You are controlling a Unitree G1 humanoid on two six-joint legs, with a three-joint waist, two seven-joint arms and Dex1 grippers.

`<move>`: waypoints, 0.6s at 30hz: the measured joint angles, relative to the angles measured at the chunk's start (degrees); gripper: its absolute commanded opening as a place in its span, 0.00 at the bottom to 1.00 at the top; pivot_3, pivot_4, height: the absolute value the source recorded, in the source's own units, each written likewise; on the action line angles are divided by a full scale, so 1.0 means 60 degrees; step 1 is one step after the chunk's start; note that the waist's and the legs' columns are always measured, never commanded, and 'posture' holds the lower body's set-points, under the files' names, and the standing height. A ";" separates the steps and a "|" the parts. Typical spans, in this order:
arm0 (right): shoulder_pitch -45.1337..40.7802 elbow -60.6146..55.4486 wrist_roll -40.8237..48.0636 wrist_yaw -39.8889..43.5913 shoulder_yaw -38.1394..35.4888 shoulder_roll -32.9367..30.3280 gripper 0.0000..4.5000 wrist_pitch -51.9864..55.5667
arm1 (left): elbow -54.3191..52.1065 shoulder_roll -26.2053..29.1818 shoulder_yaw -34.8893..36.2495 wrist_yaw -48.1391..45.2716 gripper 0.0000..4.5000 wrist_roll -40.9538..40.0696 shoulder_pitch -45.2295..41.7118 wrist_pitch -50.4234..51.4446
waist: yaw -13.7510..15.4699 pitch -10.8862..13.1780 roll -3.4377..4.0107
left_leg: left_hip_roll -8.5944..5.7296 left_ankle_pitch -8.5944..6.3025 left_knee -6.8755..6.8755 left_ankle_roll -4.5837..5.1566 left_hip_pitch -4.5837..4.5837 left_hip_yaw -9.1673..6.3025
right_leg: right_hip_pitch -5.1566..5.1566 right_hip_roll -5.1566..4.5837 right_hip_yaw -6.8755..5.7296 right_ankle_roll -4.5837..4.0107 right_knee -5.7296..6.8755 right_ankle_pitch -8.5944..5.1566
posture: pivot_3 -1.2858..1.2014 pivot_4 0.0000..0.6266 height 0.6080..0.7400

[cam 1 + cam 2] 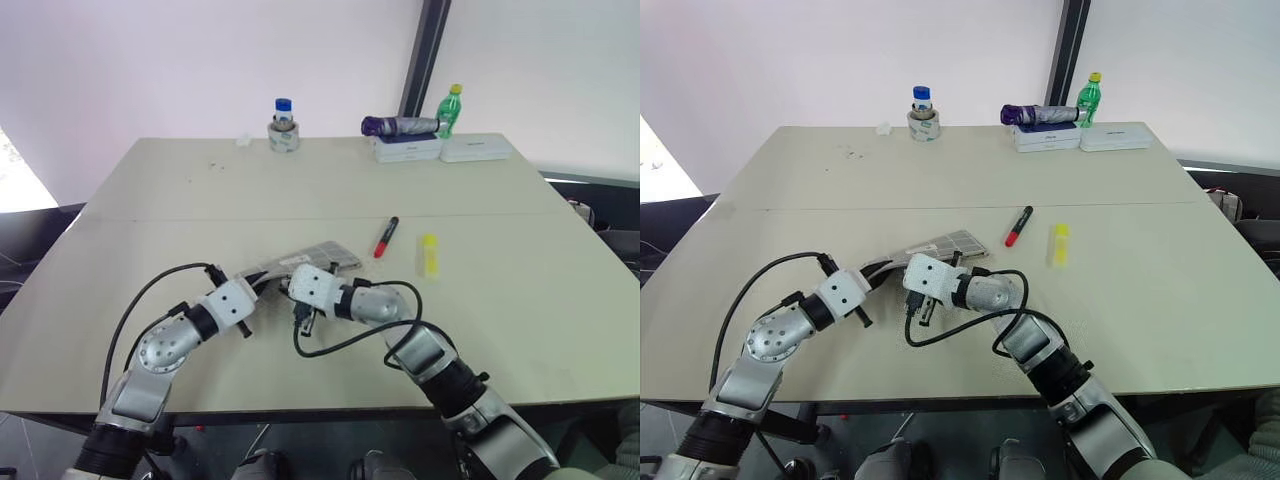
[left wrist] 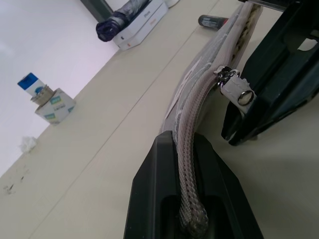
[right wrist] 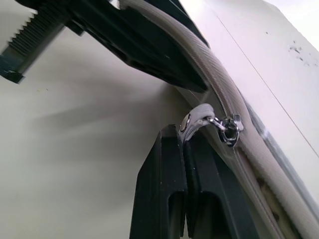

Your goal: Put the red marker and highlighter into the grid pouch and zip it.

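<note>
The grid pouch (image 1: 318, 256) lies flat near the table's middle, grey with a white grid. My left gripper (image 2: 183, 142) is shut on the end of its zipper edge. My right gripper (image 3: 185, 134) is shut on the pale zipper pull tab (image 3: 195, 118), right beside the left gripper's black fingers (image 3: 124, 42). The metal slider (image 2: 225, 76) sits on the zipper close to my right fingertips. The red marker (image 1: 386, 237), black with a red cap, lies on the table just right of the pouch. The yellow highlighter (image 1: 429, 255) lies a little farther right.
At the table's far edge stand a tape roll with a blue-capped bottle (image 1: 283, 133), a folded purple umbrella (image 1: 398, 126) on white boxes (image 1: 408, 150), and a green bottle (image 1: 451, 109). Black cables loop beside both forearms.
</note>
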 measured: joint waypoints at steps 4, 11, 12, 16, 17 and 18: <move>-0.0394 0.0085 -0.0389 0.0112 0.0240 0.0096 0.01 -0.0335 | 0.0000 -0.0298 -0.0047 0.0196 0.00 0.0188 -0.0130 0.0083 | 0.0009 0.0000 -0.0001 | 0.0000 0.0000 0.0000 0.0000 0.0000 -0.0002 | 0.0000 0.0000 -0.0001 0.0000 0.0000 0.0000 | 0.52 0.24 0.98; -0.0659 0.0411 -0.0983 0.0415 0.0509 -0.0028 0.01 -0.1126 | -0.0036 -0.0411 -0.0071 0.0294 0.00 0.0387 -0.0127 0.0241 | -0.0001 0.0000 -0.0001 | 0.0000 0.0000 0.0001 0.0000 0.0000 -0.0001 | 0.0001 0.0000 -0.0001 0.0000 0.0000 0.0000 | 0.52 0.24 0.98; -0.0727 0.0455 -0.1102 0.0507 0.0543 -0.0094 0.01 -0.1352 | -0.0057 -0.0421 -0.0060 0.0306 0.00 0.0387 -0.0128 0.0241 | -0.0001 0.0000 -0.0001 | 0.0000 0.0000 0.0001 0.0000 0.0000 0.0000 | 0.0001 0.0000 -0.0001 0.0000 0.0000 0.0000 | 0.52 0.24 0.98; -0.0974 0.0603 -0.1565 0.0795 0.0615 -0.0342 0.01 -0.2174 | -0.0119 -0.0530 -0.0035 0.0377 0.00 0.0388 -0.0140 0.0257 | 0.0003 0.0000 -0.0001 | 0.0000 0.0000 0.0001 0.0000 0.0000 0.0000 | 0.0001 0.0000 -0.0001 0.0000 0.0000 0.0000 | 0.52 0.24 0.98; -0.1013 0.0648 -0.1662 0.0842 0.0616 -0.0377 0.01 -0.2344 | -0.0123 -0.0530 -0.0038 0.0368 0.00 0.0388 -0.0140 0.0258 | -0.0001 0.0000 -0.0001 | 0.0000 0.0000 0.0001 0.0000 0.0000 0.0000 | 0.0001 0.0000 -0.0001 0.0000 0.0000 0.0000 | 0.52 0.24 0.98; -0.1048 0.0694 -0.1788 0.0881 0.0616 -0.0404 0.01 -0.2526 | -0.0124 -0.0529 -0.0040 0.0355 0.00 0.0388 -0.0141 0.0259 | -0.0004 0.0000 -0.0001 | 0.0000 0.0000 0.0001 0.0000 0.0000 0.0000 | 0.0001 0.0000 -0.0001 0.0000 0.0000 0.0000 | 0.52 0.24 0.98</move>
